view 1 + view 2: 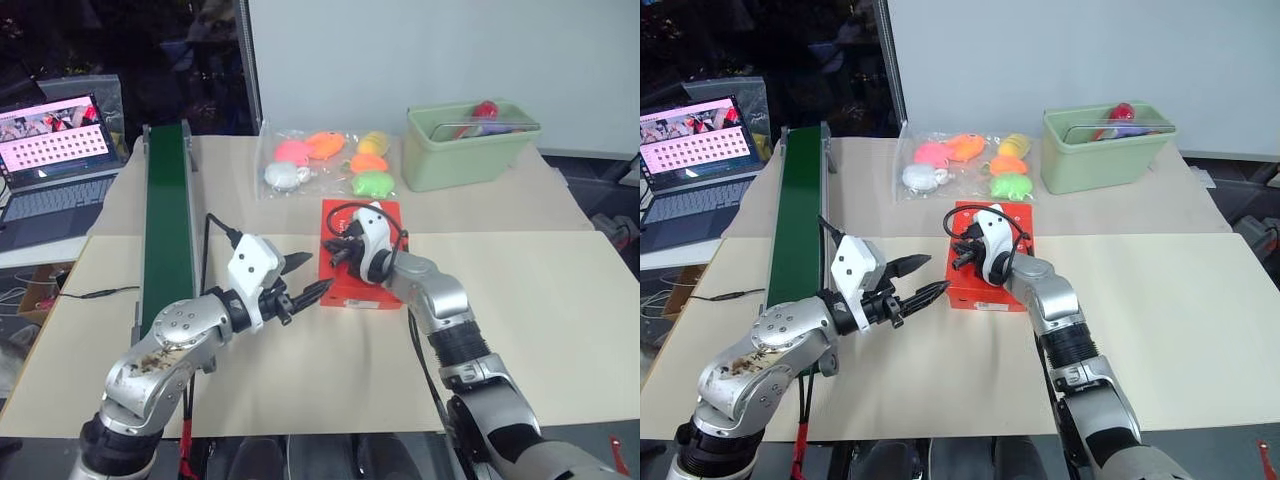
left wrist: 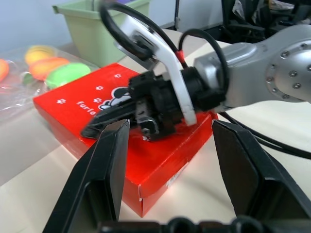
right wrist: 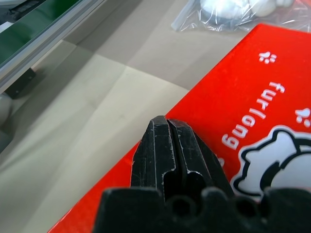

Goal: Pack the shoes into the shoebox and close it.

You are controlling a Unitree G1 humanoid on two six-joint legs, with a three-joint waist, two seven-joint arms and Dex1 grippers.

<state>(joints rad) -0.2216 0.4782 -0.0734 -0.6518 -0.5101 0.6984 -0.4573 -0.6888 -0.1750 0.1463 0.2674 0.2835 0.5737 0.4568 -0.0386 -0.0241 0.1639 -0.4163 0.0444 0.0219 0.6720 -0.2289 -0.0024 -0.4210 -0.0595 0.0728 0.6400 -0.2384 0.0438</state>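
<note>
From the head views: the shoebox (image 1: 360,255) sits lid-down-shut in the middle of the table (image 1: 540,330), its long axis running away from the robot toward the bagged toys (image 1: 325,160). The right gripper (image 1: 335,250) is the nearer one, right over the lid near its left edge, fingers pinched together with nothing in them, arm reaching in from the right and angled leftward. The left gripper (image 1: 305,278) hangs just beside the box's near-left corner, pointing across at it, fingers partly spread and empty. I can't spot the shoes anywhere, so my guess is they're already inside.

Left wrist view: its two fingers (image 2: 109,160) stand apart, framing the box's near corner, with the right gripper (image 2: 104,119) low over the lid's cartoon print.

Right wrist view: closed fingertips (image 3: 167,138) hover over the red lid near its long edge; can't tell if they actually touch. Looks like the next bit is pressing the lid flat.
</note>
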